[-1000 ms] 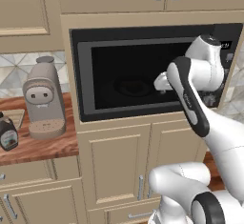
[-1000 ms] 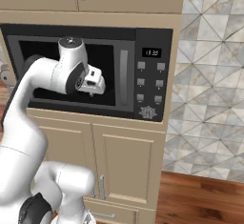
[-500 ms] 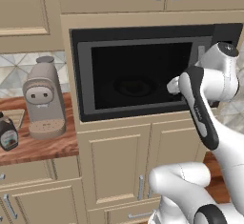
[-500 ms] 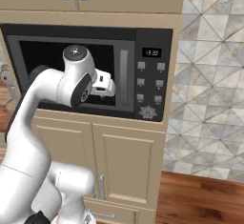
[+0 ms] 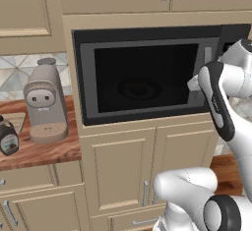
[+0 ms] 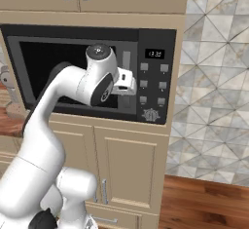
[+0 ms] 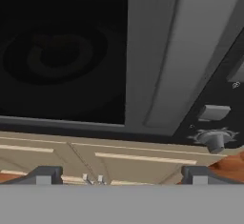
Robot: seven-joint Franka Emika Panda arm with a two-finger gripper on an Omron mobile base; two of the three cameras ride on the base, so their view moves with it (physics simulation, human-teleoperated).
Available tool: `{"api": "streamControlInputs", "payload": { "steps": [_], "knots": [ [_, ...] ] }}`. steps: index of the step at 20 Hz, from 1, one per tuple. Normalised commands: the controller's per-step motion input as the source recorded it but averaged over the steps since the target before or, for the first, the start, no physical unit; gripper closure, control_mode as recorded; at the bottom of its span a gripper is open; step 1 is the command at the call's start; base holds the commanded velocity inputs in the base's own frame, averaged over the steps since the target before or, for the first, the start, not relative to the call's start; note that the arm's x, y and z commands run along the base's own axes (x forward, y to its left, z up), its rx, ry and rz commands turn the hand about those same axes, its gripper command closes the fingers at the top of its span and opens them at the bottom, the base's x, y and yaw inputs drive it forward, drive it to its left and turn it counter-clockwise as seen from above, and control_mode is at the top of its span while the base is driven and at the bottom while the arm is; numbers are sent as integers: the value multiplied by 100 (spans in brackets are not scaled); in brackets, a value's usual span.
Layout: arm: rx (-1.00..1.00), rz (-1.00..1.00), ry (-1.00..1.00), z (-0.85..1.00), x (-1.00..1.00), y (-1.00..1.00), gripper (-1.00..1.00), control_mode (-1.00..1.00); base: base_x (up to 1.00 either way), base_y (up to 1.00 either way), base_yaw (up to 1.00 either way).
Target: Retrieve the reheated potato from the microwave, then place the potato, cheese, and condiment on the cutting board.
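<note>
Microwave [image 5: 142, 77]: built into the cabinetry, door shut. Dark glass shows a faint round turntable shape; nothing else inside can be made out, so the potato cannot be located. Grey vertical door handle [image 7: 167, 51] fills the upper right of the hand view, with the knob [image 7: 214, 139] of the button panel to its lower right.

End effector [image 7: 119, 176]: held close before the door's handle edge. The two finger tips [image 7: 45, 174] rise far apart at the bottom of the hand view, a wide spread with nothing between them. In the left base view the hand is largely hidden behind the forearm; in the right base view its white body [image 6: 125, 82] sits against the handle strip, fingers not distinguishable.

Condiment [image 5: 8, 135]: dark bottle on the reddish bench [image 5: 39, 151], cut off by the left edge of the picture.

Cutting board [image 5: 15, 119]: only a pale corner visible behind the bottle.

Coffee machine [image 5: 45, 102]: beige, upright, just right of the bottle.

Cheese: not discernible.
</note>
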Motion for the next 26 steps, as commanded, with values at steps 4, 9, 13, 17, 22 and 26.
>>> {"api": "streamControlInputs", "payload": {
  "steps": [4, 9, 13, 17, 22, 26],
  "knots": [
    [0, 0, 7, 2, 52, -39, -100, -100, 0, 0, 0],
    [0, 0, 3, 0, 54, -26, -100, -100, 0, 0, 0],
    [0, 0, 0, -1, 42, -21, -100, -100, 0, 0, 0],
    [2, 0, -3, -9, 33, -6, -100, -100, 0, 0, 0],
    [11, 0, -10, -12, 29, 0, -100, -100, 0, 0, 0],
    [16, 0, -23, -19, 18, 5, -100, -100, 0, 0, 0]
  ]
}}
